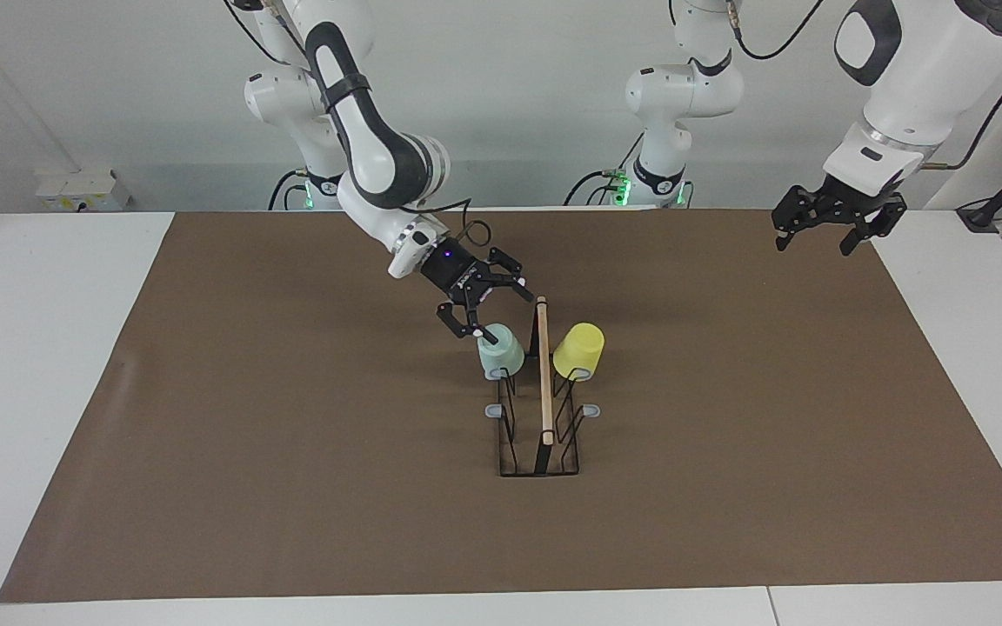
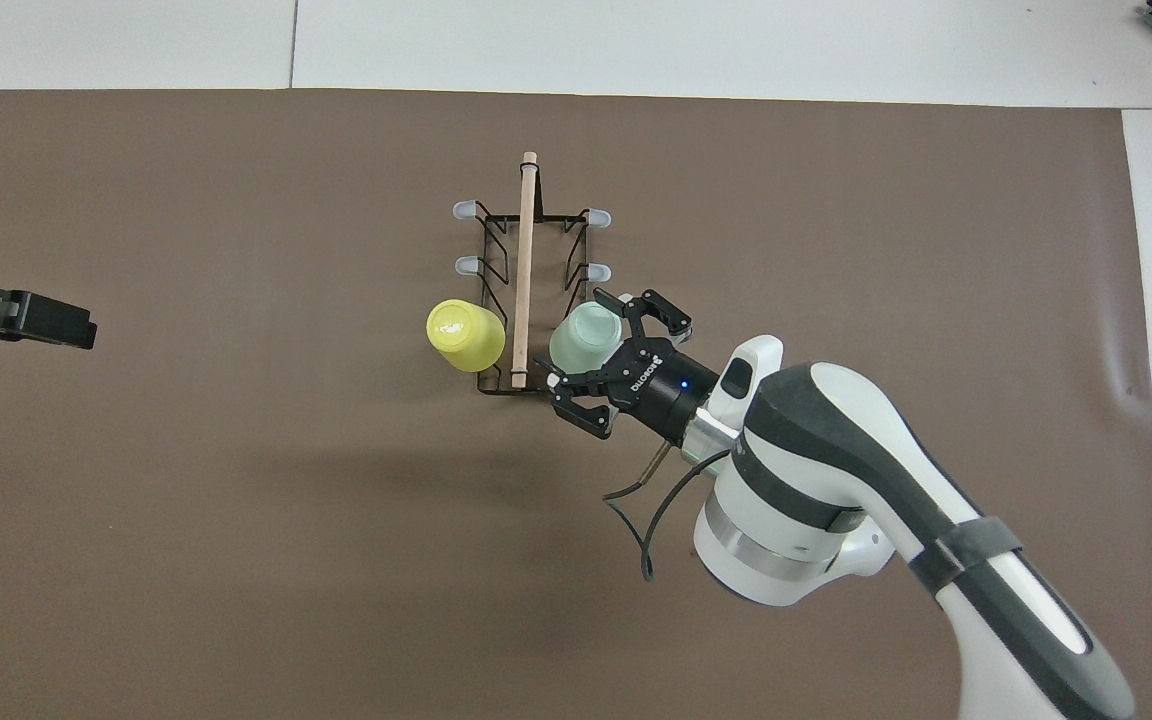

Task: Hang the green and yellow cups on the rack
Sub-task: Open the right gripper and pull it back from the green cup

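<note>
Both cups sit upside down on the rack; the hanging looks done, only the retreat left.

Two tumblers, the green cup (image 1: 500,355) and the yellow cup (image 1: 578,351), each cap a prong at the end of the rack (image 1: 539,435) nearest the robots, one on either side of its wooden rod (image 1: 544,374), the green toward the right arm's end of the table. The right gripper (image 1: 485,306) hangs just over the green cup with its fingers spread wide and holding nothing; whether a fingertip grazes the cup's base I cannot tell. The prongs under both cups are hidden, so how deep each is seated is a guess. Four grey-tipped prongs stand bare. The left gripper (image 1: 824,229) waits, fingers apart, over the brown mat's (image 1: 292,487) edge; the overhead view cuts it off.
</note>
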